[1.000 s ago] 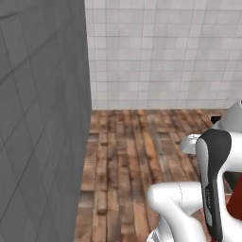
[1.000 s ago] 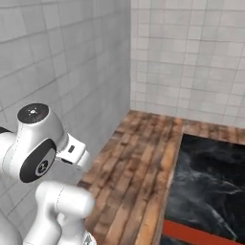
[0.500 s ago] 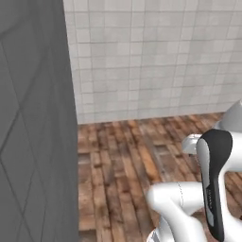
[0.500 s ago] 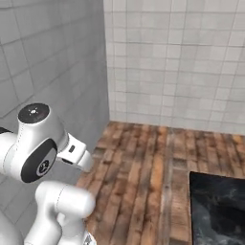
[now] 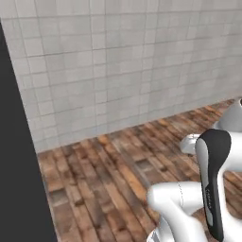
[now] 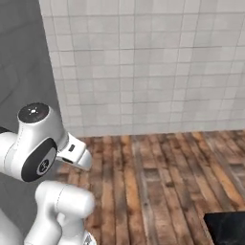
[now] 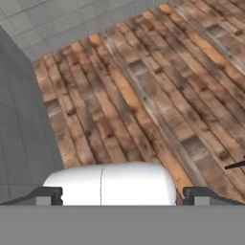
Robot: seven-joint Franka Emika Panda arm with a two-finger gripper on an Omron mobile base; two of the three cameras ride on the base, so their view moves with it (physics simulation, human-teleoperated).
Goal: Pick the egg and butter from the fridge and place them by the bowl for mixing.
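Pincer (image 7: 122,194): open, its two dark finger tips standing wide apart at the near edge of the hand view; nothing between them, nothing held.
Pincer, place: above bare wooden floor, looking down along it.
Side wall: a tall grey tiled wall rising at the left of the right base view, behind the arm; in the left base view it is the dark area (image 5: 19,156) down the left edge; in the hand view a grey tiled face (image 7: 21,115) on the left.
Fridge, state: not in view; I cannot tell whether its door is open.
Floor (image 5: 104,189): brown wooden planks, running from the side wall off to the right and up to the far wall.
Wall (image 6: 153,67): pale grey-white square tiles across the far side, meeting the floor in a straight line.
Arm (image 6: 38,143): white with dark joints, folded near the base, close beside the side wall.
Dark slab (image 6: 227,229): a black glossy corner at the near right of the right base view, lying on the floor line; what it belongs to cannot be told.
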